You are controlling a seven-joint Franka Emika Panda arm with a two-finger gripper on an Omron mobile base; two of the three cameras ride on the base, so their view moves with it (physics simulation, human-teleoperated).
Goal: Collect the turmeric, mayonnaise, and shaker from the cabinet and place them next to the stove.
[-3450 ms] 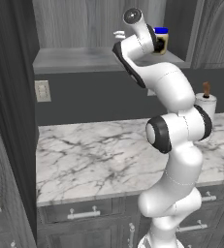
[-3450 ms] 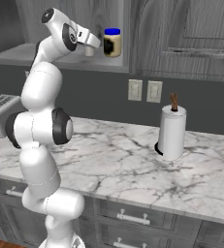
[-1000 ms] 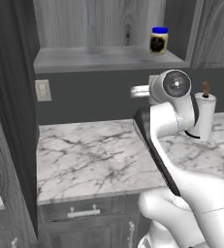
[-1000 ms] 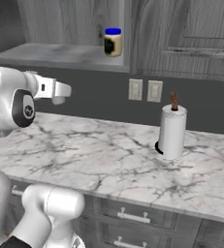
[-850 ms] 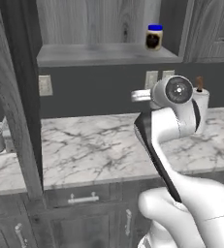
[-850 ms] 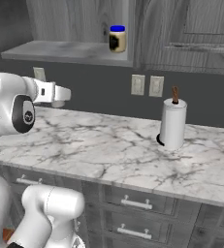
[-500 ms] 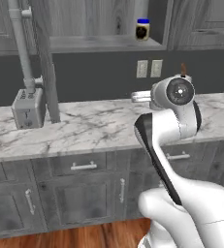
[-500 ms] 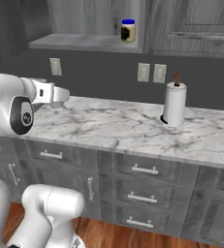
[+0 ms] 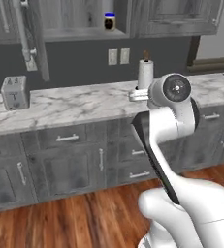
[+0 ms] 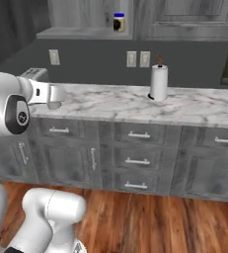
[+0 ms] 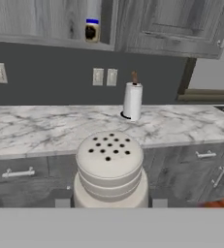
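the pincer (image 11: 108, 203) is clenched on the shaker (image 11: 110, 169) — held upright and well back from the bench (image 11: 45, 128), likely for carrying toward the stove. the mayonnaise (image 9: 109, 21) waits in the open cabinet (image 9: 84, 34).

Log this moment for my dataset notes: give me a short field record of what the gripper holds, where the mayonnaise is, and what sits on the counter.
gripper: shut on the shaker, perforated top toward the camera
mayonnaise: on the open cabinet shelf, blue lid on
counter: paper-towel roll upright near the wall outlets; toaster at the left end
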